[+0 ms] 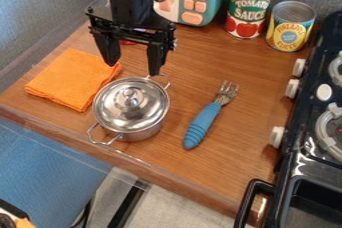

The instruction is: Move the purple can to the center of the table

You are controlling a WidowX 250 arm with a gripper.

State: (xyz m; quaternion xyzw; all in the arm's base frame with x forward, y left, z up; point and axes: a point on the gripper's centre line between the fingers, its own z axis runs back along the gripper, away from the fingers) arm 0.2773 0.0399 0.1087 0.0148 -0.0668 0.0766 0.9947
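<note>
Camera view: A folded orange cloth [70, 79] lies at left on the wooden worktop [250, 92], just beside a lidded metal pot [130, 109]. The black gripper [132, 70] hangs near the pot's back edge, jaws apart. A blue-handled fork [203, 124] lies right of the pot; farther right, a red-labeled can [248, 9] and a yellow-labeled can [290, 29] stand upright at the back, near a black stove [310, 147].

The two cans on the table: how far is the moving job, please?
Nothing looks done: the red can and yellow-blue can stand at the back; neither looks purple. Nothing is in hand: the open gripper hangs near the lidded pot. Left: grasping the intended can and setting it near the fork, around the center of the table.
</note>
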